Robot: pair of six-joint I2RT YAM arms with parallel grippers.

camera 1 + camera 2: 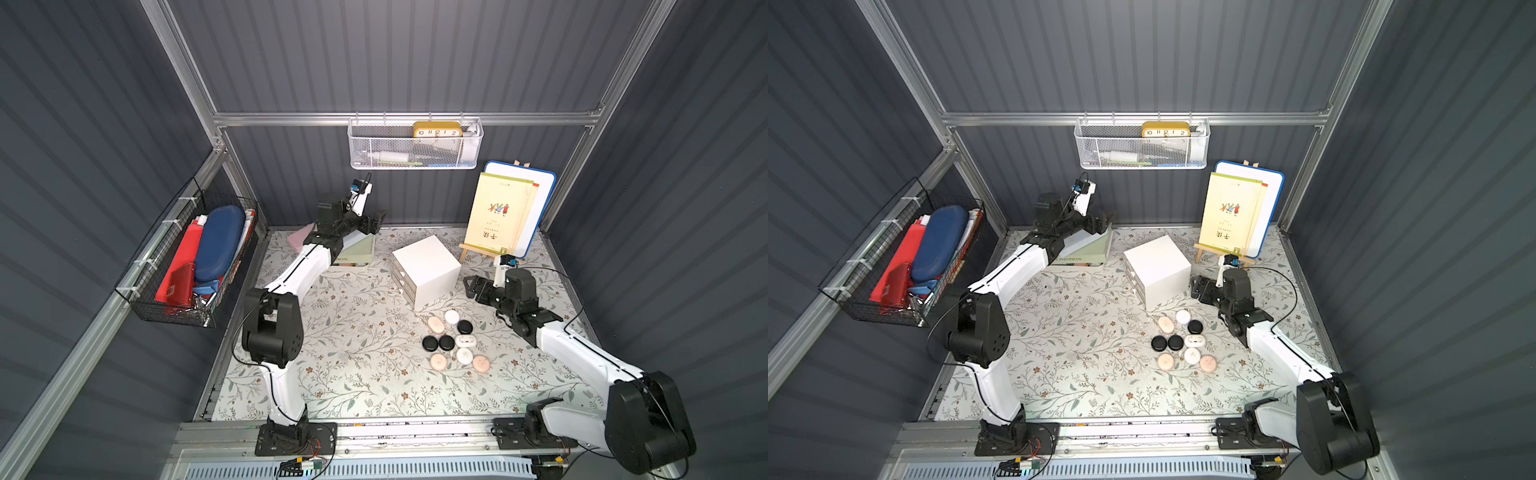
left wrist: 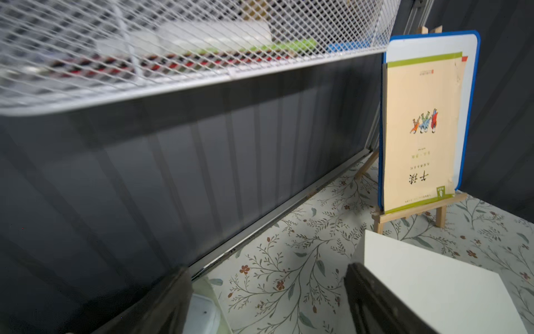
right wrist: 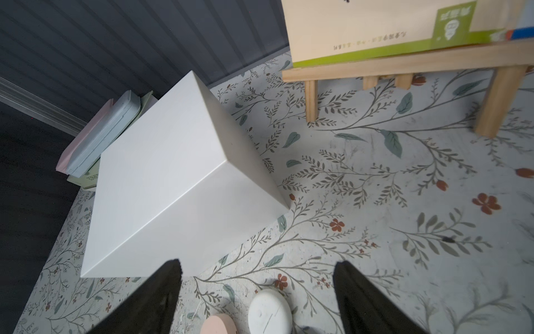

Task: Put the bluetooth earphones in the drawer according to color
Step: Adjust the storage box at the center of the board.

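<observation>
Counting nine earphones [image 1: 465, 340] loose on the desk [image 1: 353, 386], clustered just beside the drawer cabinet [image 1: 432, 266], whose drawers look shut, we judge that no sorting has begun. Our left pincer [image 1: 378, 219] and right pincer [image 1: 471, 286] both gape wide, holding nothing.

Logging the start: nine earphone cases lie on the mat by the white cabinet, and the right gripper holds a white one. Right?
Not quite. The right gripper holds nothing: the right wrist view shows its jaws open and a white case lying loose on the mat. All nine cases lie by the white cabinet.
</observation>
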